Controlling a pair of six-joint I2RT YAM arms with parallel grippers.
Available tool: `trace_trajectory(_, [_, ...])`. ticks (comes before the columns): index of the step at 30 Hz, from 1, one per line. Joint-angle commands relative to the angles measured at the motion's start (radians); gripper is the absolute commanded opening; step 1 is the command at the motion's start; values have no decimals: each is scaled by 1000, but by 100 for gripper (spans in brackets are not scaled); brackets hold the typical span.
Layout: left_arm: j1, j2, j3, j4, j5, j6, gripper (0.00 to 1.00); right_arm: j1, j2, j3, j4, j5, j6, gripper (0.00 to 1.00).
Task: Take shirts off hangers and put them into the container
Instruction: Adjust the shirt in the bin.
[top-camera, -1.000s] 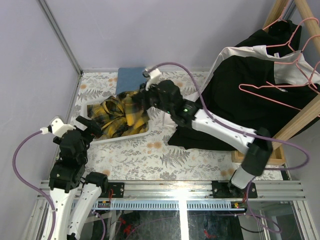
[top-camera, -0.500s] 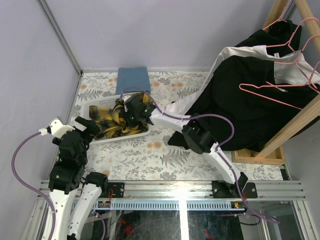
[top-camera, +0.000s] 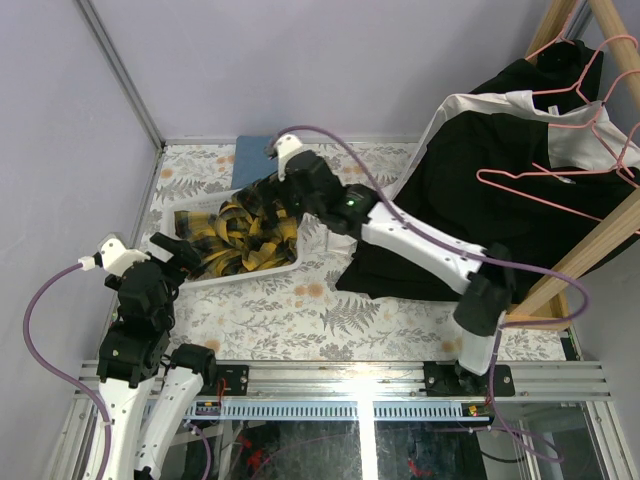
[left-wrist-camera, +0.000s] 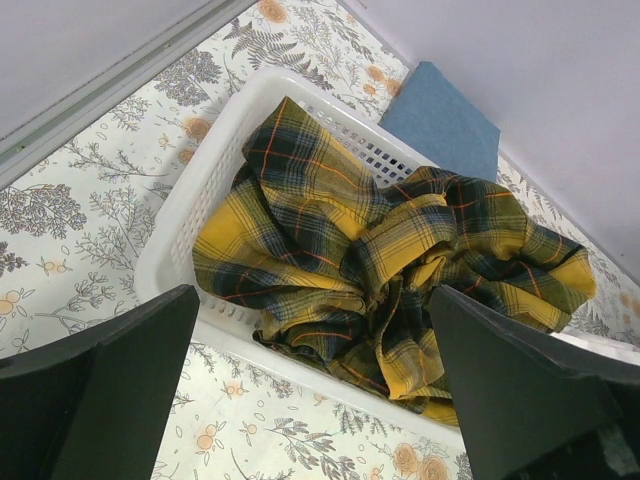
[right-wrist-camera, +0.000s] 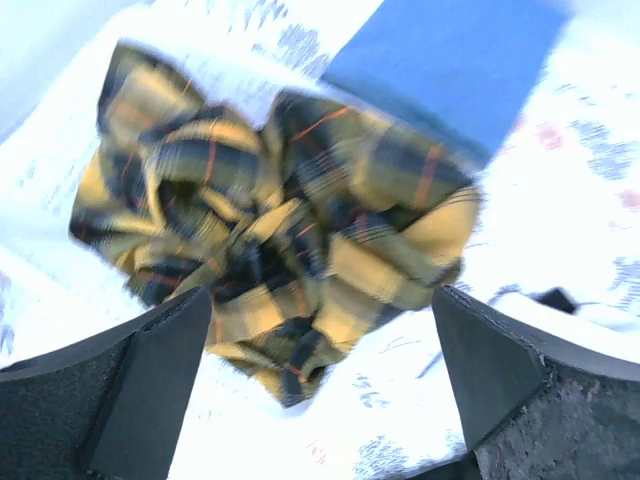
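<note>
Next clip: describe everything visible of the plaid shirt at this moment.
The plaid shirt is soft woven cloth, yellow and black with thin orange lines. It lies crumpled in a loose heap of folds inside the white perforated container, filling most of it, with one fold seeming to lap over one long rim. No hanger shows in it. The right tool hovers open just above it, not pinching it; the left tool stands open nearby, apart.

No legible text, label, brand, number or sign in any view.
</note>
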Motion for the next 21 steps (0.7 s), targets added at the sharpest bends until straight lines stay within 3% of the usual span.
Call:
trace_trajectory(1, [8,-1,-9,37,-8,7,100,-56,-39,-78,124,243,-23,99])
trace_trajectory(5, [7,10,-9,40,3,10,100,-135,104,106,-66,102,37,99])
trace_trajectory(8, [8,15,-8,39,4,11,100,-161,210,198,-96,-67,38,100])
trace_trajectory(11, [8,17,-9,39,3,11,100,-162,321,328,-174,-94,55,97])
trace_trajectory(14, [8,19,-9,38,2,11,100,-162,370,388,-200,-142,61,73])
trace_trajectory(18, [8,23,-9,39,3,10,100,-155,311,310,-117,-195,74,37])
trace_trajectory(19, [8,24,-9,39,4,11,100,-151,291,289,-103,-181,73,31])
trace_trajectory(21, [8,24,-9,39,4,12,100,-131,260,257,-86,-138,55,30])
